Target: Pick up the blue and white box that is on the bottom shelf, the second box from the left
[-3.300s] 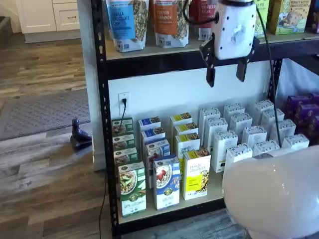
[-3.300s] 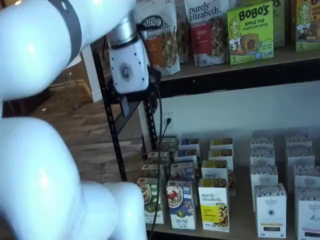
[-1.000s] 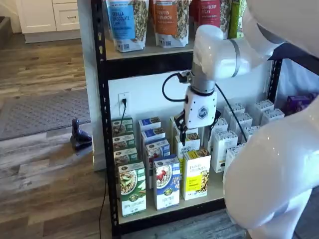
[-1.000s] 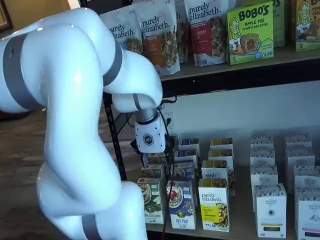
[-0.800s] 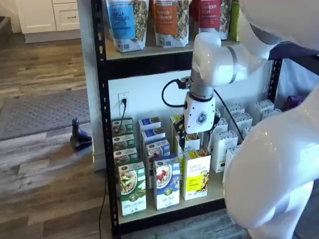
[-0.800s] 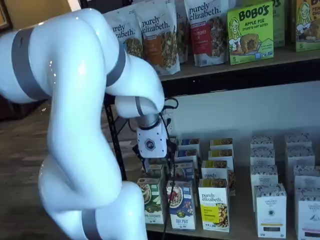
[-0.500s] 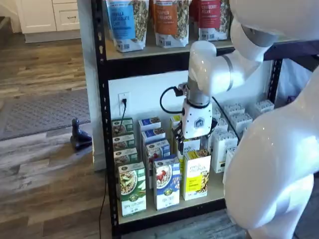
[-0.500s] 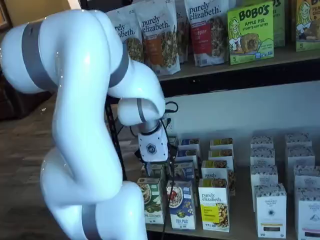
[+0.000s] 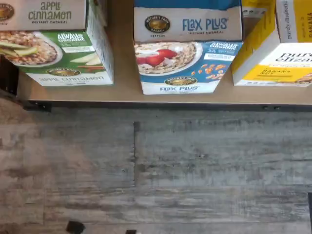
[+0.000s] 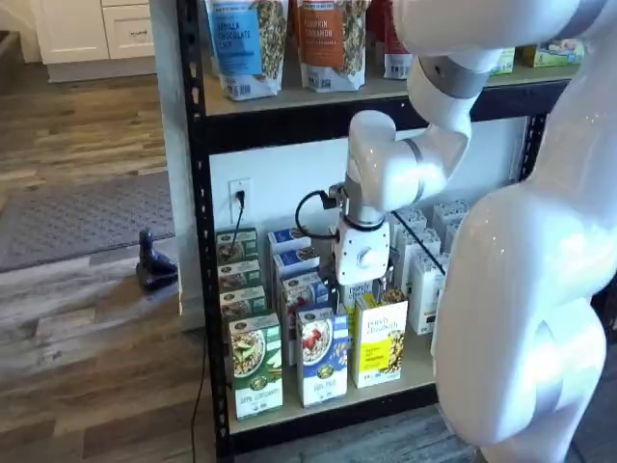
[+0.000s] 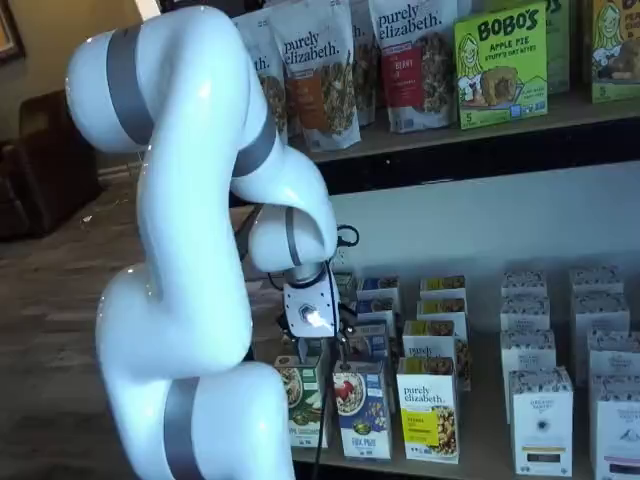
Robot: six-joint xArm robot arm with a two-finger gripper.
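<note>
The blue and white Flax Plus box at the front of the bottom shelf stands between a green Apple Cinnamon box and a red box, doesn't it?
Not quite: the neighbour is yellow, not red. In the wrist view the blue and white Flax Plus box stands at the front of the bottom shelf between the green Apple Cinnamon box and a yellow box. Both shelf views show the same.

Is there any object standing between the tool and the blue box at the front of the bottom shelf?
Nothing visible does. The tool hangs over the floor in front of the blue box, whose top is uncovered. The green box and yellow box flank it closely on either side.
</note>
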